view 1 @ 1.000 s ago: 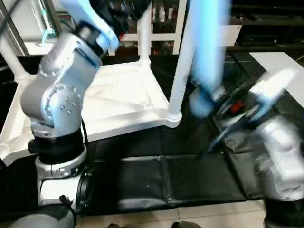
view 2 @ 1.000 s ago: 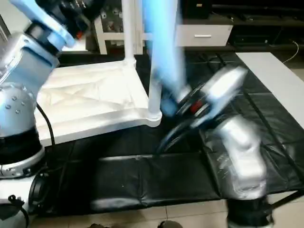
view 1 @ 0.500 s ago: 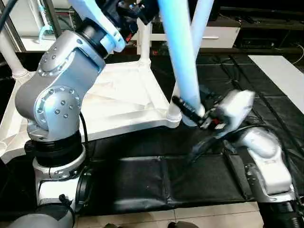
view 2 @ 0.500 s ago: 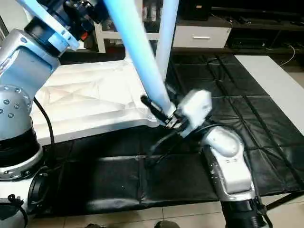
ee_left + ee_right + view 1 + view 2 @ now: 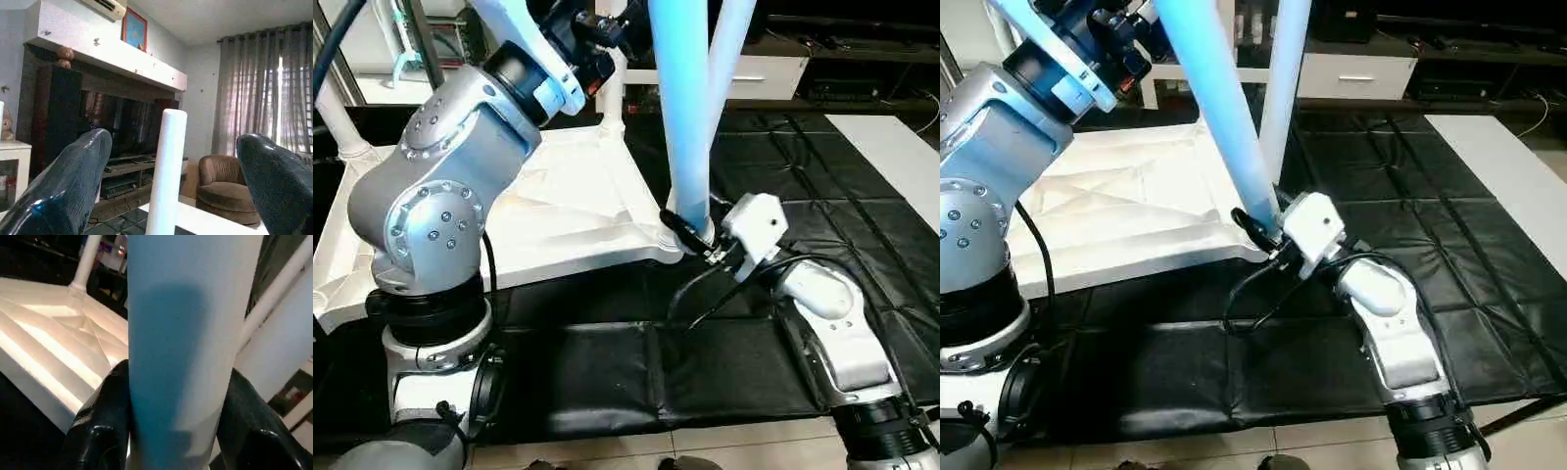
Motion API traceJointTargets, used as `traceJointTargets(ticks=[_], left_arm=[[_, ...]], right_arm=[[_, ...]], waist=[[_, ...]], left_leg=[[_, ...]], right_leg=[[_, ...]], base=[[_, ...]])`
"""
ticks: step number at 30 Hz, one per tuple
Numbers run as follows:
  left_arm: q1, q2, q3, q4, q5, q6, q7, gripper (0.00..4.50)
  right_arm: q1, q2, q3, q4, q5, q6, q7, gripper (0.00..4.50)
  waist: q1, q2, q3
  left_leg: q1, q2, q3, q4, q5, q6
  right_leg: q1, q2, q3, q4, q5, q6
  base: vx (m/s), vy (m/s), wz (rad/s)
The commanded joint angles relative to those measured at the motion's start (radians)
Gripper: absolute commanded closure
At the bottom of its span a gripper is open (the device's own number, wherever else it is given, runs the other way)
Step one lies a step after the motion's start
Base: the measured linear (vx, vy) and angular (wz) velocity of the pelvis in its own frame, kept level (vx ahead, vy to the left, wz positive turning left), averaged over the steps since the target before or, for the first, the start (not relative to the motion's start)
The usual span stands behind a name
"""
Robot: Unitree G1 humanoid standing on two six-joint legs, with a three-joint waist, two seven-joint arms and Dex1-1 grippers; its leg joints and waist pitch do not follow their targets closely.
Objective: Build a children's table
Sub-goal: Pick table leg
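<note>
I see the white table top (image 5: 558,211) lying upside down on the black mat (image 5: 724,362), with its ribbed underside facing up. 3 legs already stand in corner sockets: 1 at the far left corner (image 5: 335,117), 1 at the far right corner (image 5: 610,93) and 1 at the near right corner (image 5: 732,59).

My right gripper (image 5: 1258,230) is low, just beside the near right corner of the top. Its 2 black fingers (image 5: 100,426) are closed on the lower end of a 4th leg (image 5: 680,108), which rises upward and tilts a little toward the left. In the right wrist view both fingers press the sides of this tube.

My left gripper (image 5: 173,196) is raised high. Its 2 fingers (image 5: 73,181) are spread apart and hold nothing; between them the upper end of a standing leg (image 5: 166,171) shows farther away, not touching them.
</note>
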Motion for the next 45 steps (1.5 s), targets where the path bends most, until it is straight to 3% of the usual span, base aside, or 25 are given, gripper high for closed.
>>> traceJointTargets(ticks=[1,4,6,7,11,13,14,15,18,20,23,29,33,36,42,43,45], left_arm=[[-0.026,0.0,-0.024,-0.029,-0.032,0.019,-0.008,0.0],[-0.025,0.005,-0.025,-0.027,-0.025,0.02,-0.002,0.0],[-0.021,0.017,-0.027,-0.026,-0.008,0.019,0.004,0.0],[-0.013,0.023,-0.016,-0.005,0.001,0.011,0.004,0.0],[0.021,0.046,0.024,0.035,-0.008,-0.004,-0.021,0.0],[0.104,0.084,0.066,0.027,-0.055,-0.013,-0.095,0.0],[0.133,0.092,0.08,0.021,-0.072,-0.016,-0.119,0.0],[0.158,0.092,0.096,0.016,-0.099,-0.015,-0.141,0.0],[0.206,0.078,0.135,-0.016,-0.185,0.003,-0.168,0.0],[0.215,0.075,0.134,-0.033,-0.214,0.017,-0.177,0.0],[0.215,0.069,0.128,-0.038,-0.24,0.024,-0.18,0.0],[0.176,0.03,0.125,-0.061,-0.363,0.045,-0.141,0.0],[0.162,0.032,0.083,-0.045,-0.284,0.031,-0.114,0.0],[0.157,0.031,0.082,-0.039,-0.297,0.027,-0.105,0.0],[0.159,0.051,0.076,-0.04,-0.307,0.031,-0.091,0.0],[0.162,0.048,0.08,-0.039,-0.307,0.033,-0.078,0.28],[0.164,0.045,0.09,-0.026,-0.304,0.028,-0.072,0.35]], right_arm=[[-0.028,0.0,-0.004,0.013,-0.021,0.027,-0.016,2.63],[-0.03,0.008,-0.01,0.013,-0.007,0.033,-0.021,2.63],[-0.03,0.025,-0.022,0.003,0.03,0.046,-0.021,2.63],[-0.033,0.043,-0.039,-0.014,0.069,0.08,-0.029,2.63],[-0.046,0.074,-0.074,-0.04,0.148,0.14,-0.047,2.63],[-0.061,0.08,-0.09,-0.038,0.163,0.169,-0.058,2.64],[-0.065,0.079,-0.091,-0.036,0.161,0.176,-0.059,2.64],[-0.067,0.073,-0.088,-0.036,0.154,0.182,-0.056,2.64],[-0.07,0.053,-0.068,-0.034,0.122,0.187,-0.037,2.64],[-0.067,0.044,-0.055,-0.041,0.115,0.2,-0.032,2.64],[-0.066,0.037,-0.04,-0.05,0.109,0.207,-0.031,2.64],[-0.061,0.004,0.003,-0.049,0.053,0.207,-0.017,2.64],[-0.055,-0.033,0.04,-0.046,-0.001,0.183,-0.007,2.64],[-0.053,-0.048,0.051,-0.035,-0.023,0.172,-0.007,2.64],[-0.051,-0.067,0.065,-0.024,-0.066,0.153,-0.009,2.64],[-0.052,-0.064,0.062,-0.023,-0.063,0.156,-0.013,2.64],[-0.057,-0.064,0.06,-0.021,-0.065,0.155,-0.02,2.64]], waist=[[-0.003,-0.006,-0.077],[-0.003,-0.004,-0.078],[-0.004,-0.003,-0.078],[-0.003,0.004,-0.077],[-0.004,0.004,-0.079],[-0.005,0.005,-0.077],[-0.007,0.005,-0.076],[-0.006,0.008,-0.078],[-0.002,0.01,-0.08],[0.003,0.012,-0.079],[0.001,0.01,-0.076],[-0.001,0.003,-0.076],[-0.004,0.003,-0.073],[-0.004,0.002,-0.074],[-0.004,0.005,-0.075],[-0.005,0.005,-0.076],[-0.004,0.006,-0.077]], left_leg=[[0.017,0.042,-0.025,-0.082,-0.262,0.012],[0.017,0.042,-0.025,-0.082,-0.256,0.012],[0.017,0.043,-0.025,-0.082,-0.263,0.013],[0.019,0.042,-0.026,-0.083,-0.266,0.013],[0.02,0.043,-0.027,-0.085,-0.265,0.006],[0.018,0.041,-0.028,-0.086,-0.264,-0.004],[0.015,0.04,-0.028,-0.088,-0.268,-0.007],[0.022,0.041,-0.026,-0.086,-0.274,-0.013],[0.024,0.042,-0.024,-0.087,-0.259,-0.02],[0.035,0.044,-0.021,-0.086,-0.28,-0.024],[0.027,0.044,-0.024,-0.09,-0.291,-0.029],[0.024,0.041,-0.024,-0.087,-0.294,-0.032],[0.024,0.041,-0.025,-0.085,-0.308,-0.03],[0.022,0.04,-0.025,-0.084,-0.301,-0.031],[0.025,0.041,-0.025,-0.084,-0.309,-0.029],[0.024,0.041,-0.025,-0.084,-0.306,-0.027],[0.025,0.041,-0.025,-0.084,-0.3,-0.026]], right_leg=[[0.043,-0.042,0.029,-0.069,-0.344,-0.144],[0.044,-0.042,0.03,-0.068,-0.334,-0.149],[0.044,-0.042,0.029,-0.068,-0.332,-0.15],[0.044,-0.041,0.03,-0.067,-0.331,-0.151],[0.044,-0.039,0.029,-0.065,-0.309,-0.156],[0.047,-0.041,0.028,-0.063,-0.312,-0.158],[0.048,-0.041,0.029,-0.064,-0.321,-0.156],[0.043,-0.041,0.03,-0.065,-0.329,-0.154],[0.042,-0.039,0.031,-0.06,-0.29,-0.173],[0.035,-0.037,0.031,-0.061,-0.287,-0.179],[0.04,-0.039,0.032,-0.06,-0.307,-0.166],[0.042,-0.04,0.033,-0.064,-0.347,-0.148],[0.039,-0.039,0.032,-0.071,-0.401,-0.116],[0.04,-0.04,0.032,-0.072,-0.407,-0.108],[0.036,-0.036,0.031,-0.07,-0.39,-0.117],[0.038,-0.037,0.032,-0.069,-0.38,-0.121],[0.039,-0.036,0.031,-0.067,-0.362,-0.128]], base=[[0.0,0.0,0.0],[0.0,0.0,0.0],[0.0,0.0,0.0],[0.0,0.0,0.0],[0.0,0.0,0.0],[0.0,0.0,0.0],[0.0,0.0,0.0],[0.0,0.0,0.0],[0.0,0.0,0.0],[0.0,0.0,0.0],[0.0,0.0,0.0],[0.0,0.0,0.0],[0.0,0.0,0.0],[0.0,0.0,0.0],[0.0,0.0,0.0],[0.0,0.0,0.0],[0.0,0.0,0.0]])
